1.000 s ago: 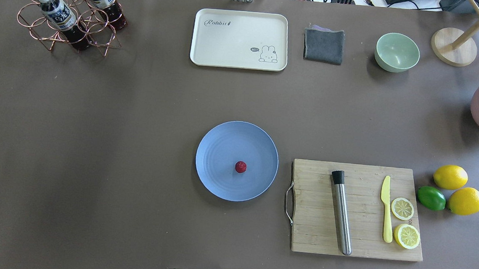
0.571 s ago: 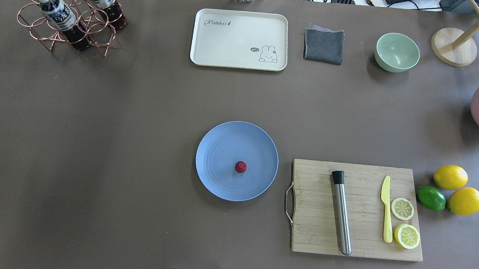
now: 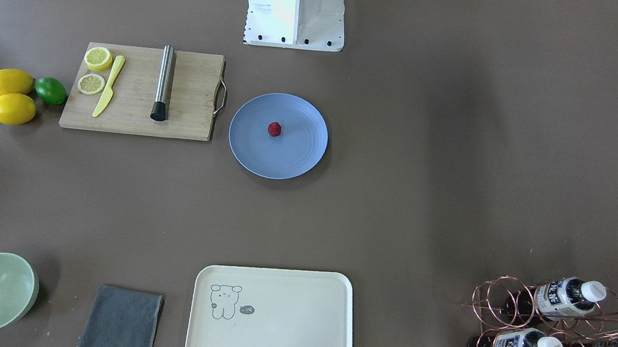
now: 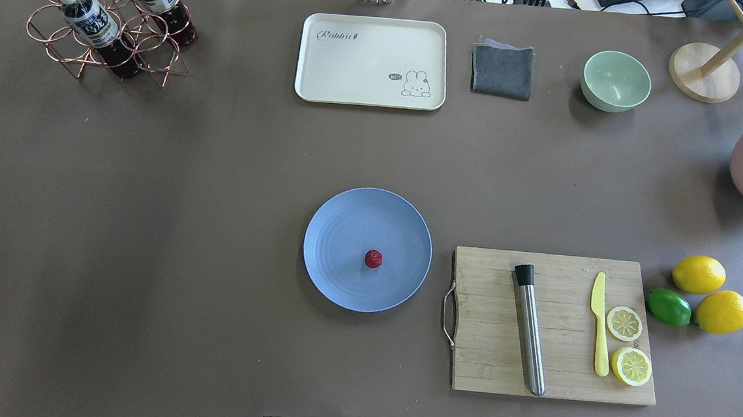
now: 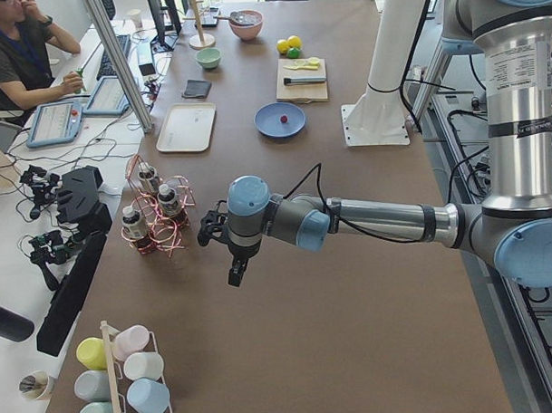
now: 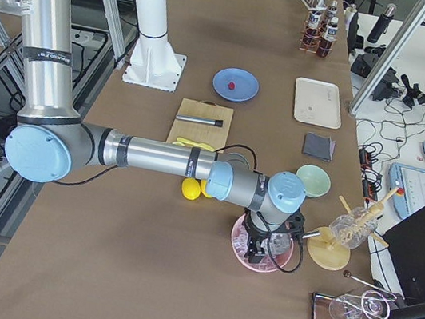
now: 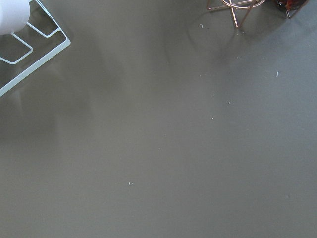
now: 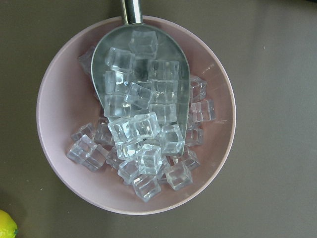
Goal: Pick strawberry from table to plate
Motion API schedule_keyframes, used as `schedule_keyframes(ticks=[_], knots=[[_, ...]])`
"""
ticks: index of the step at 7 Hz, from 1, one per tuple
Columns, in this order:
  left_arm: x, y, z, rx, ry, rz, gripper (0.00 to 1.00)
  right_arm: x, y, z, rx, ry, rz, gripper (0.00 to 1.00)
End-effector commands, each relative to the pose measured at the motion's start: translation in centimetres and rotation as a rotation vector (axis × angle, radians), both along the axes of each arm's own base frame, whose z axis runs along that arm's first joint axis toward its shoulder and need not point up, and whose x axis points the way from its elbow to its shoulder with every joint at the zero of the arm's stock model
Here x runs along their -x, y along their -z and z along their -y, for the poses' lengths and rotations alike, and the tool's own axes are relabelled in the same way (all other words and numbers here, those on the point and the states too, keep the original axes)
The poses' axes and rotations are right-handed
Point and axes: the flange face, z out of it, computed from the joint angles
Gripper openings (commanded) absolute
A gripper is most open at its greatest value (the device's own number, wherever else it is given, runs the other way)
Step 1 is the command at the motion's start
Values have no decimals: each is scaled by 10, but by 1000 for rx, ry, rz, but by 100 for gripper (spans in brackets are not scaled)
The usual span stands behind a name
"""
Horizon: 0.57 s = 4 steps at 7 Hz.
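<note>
The small dark-red bumpy strawberry (image 4: 373,259) lay on the round light-blue plate (image 4: 344,226), near its middle. My left gripper (image 5: 235,270) hung over the matte brown table (image 4: 203,190), my right gripper (image 6: 257,252) over a pink ice bowl (image 8: 55,99); both were open.

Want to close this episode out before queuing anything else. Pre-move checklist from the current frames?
1. Strawberry on plate: ok, it lies near the plate's middle with nothing touching it.
2. Plate flat on table, apart from cutting board: ok.
3. Left gripper clear of plate: ok, it hangs over bare table near the bottle rack.
4. Right gripper clear of plate: ok, it hangs over the bowl of ice.
5. Fingers open or shut, either arm: open on both.
</note>
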Motion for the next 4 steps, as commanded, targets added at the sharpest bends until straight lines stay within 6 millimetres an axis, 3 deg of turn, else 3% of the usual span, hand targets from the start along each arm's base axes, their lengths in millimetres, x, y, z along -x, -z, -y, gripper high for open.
schedule_keyframes(ticks=[1,4], knots=[[0,0,0,0,1,2,98,0,-1,-1,2,0,0,100],[0,-3,0,3,0,4,98,0,-1,-1,3,-1,-2,100]])
